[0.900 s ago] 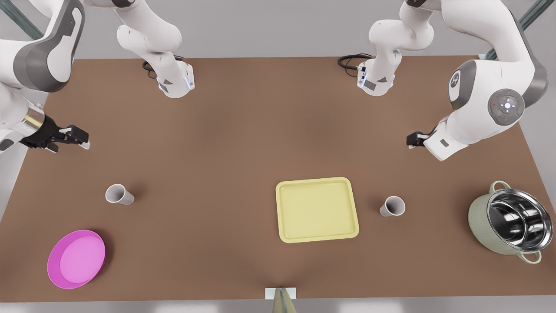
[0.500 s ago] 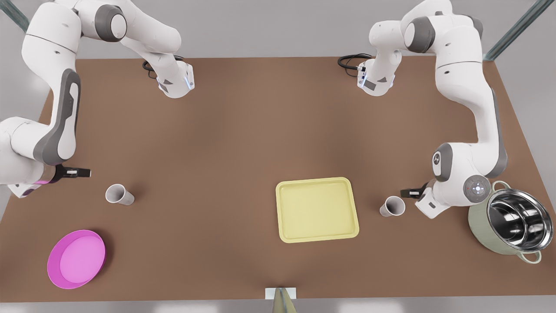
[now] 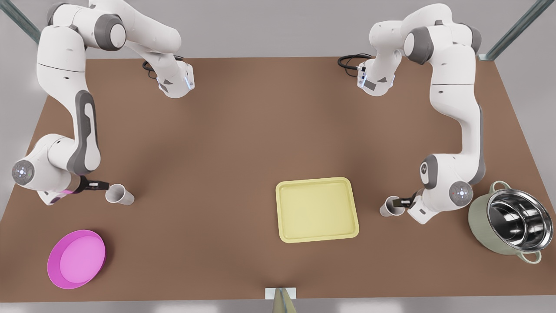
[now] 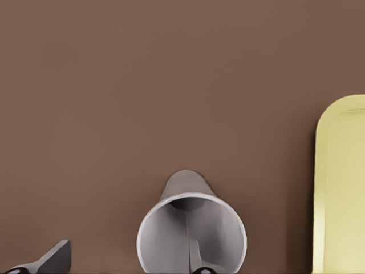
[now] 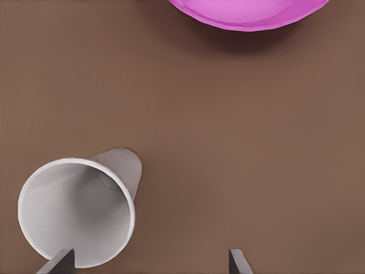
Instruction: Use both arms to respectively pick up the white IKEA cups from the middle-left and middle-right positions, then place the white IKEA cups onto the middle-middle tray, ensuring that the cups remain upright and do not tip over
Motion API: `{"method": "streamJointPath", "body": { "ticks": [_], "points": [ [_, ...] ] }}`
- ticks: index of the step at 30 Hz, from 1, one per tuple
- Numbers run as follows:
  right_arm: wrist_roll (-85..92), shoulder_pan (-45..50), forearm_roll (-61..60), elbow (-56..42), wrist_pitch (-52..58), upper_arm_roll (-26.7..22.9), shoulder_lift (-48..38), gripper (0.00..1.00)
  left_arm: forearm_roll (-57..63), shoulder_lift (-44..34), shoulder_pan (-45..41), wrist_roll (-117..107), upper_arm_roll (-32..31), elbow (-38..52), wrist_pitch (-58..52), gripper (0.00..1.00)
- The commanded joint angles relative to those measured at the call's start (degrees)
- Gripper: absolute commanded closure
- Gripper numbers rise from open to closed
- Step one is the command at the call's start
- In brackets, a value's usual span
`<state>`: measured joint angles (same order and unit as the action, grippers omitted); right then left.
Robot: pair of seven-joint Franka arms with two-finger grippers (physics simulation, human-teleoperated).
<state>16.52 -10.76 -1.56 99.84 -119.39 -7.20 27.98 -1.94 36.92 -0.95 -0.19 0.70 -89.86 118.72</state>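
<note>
Two white cups stand upright on the brown table. One cup (image 3: 393, 206) is at the front view's right of the pale yellow tray (image 3: 317, 209); my left gripper (image 3: 403, 201) reaches it from the pot side. It is open, with one finger (image 4: 197, 260) inside the cup (image 4: 191, 225) and the other finger (image 4: 48, 260) outside. The other cup (image 3: 118, 194) stands at the front view's left. My right gripper (image 3: 99, 185) is at its rim and open, with one fingertip (image 5: 60, 261) over the cup (image 5: 77, 220) and the other (image 5: 239, 261) out over bare table.
A magenta plate (image 3: 77, 258) lies at the front view's near left, also seen in the right wrist view (image 5: 251, 11). A pale green steel-lined pot (image 3: 510, 221) stands just beside the left arm's wrist. The tray's edge (image 4: 342, 188) lies beyond the left gripper's cup.
Both arms came down and swung inward from the table's sides. Each gripper went from well clear of its cup to right at the cup's rim. Neither cup moved.
</note>
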Motion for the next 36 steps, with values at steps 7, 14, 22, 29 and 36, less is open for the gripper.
{"method": "streamJointPath", "body": {
  "ticks": [7,14,22,29,36],
  "points": [
    [0.6,0.1,-1.5,-1.9,-2.1,0.0,2.9,0.00,-1.4,1.5,0.1,-0.4,0.0,-0.1,4.1,0.16],
    [0.8,0.3,-2.0,-2.7,-2.1,0.1,6.6,0.00,-5.4,1.9,0.0,-0.4,0.0,0.0,4.1,0.63],
    [1.6,0.4,-1.9,-3.0,-1.7,0.1,7.9,0.60,-6.0,-3.8,-0.5,-4.3,-2.5,0.1,3.8,0.79],
    [2.3,1.4,-1.8,-5.8,2.0,0.2,7.3,0.79,0.2,-1.2,-7.0,-32.2,-15.9,4.3,-0.4,0.79],
    [1.7,9.7,-8.1,-12.7,7.7,10.4,7.3,0.79,0.9,2.3,-6.6,-32.4,-15.6,4.3,1.9,0.79]
  ]
}}
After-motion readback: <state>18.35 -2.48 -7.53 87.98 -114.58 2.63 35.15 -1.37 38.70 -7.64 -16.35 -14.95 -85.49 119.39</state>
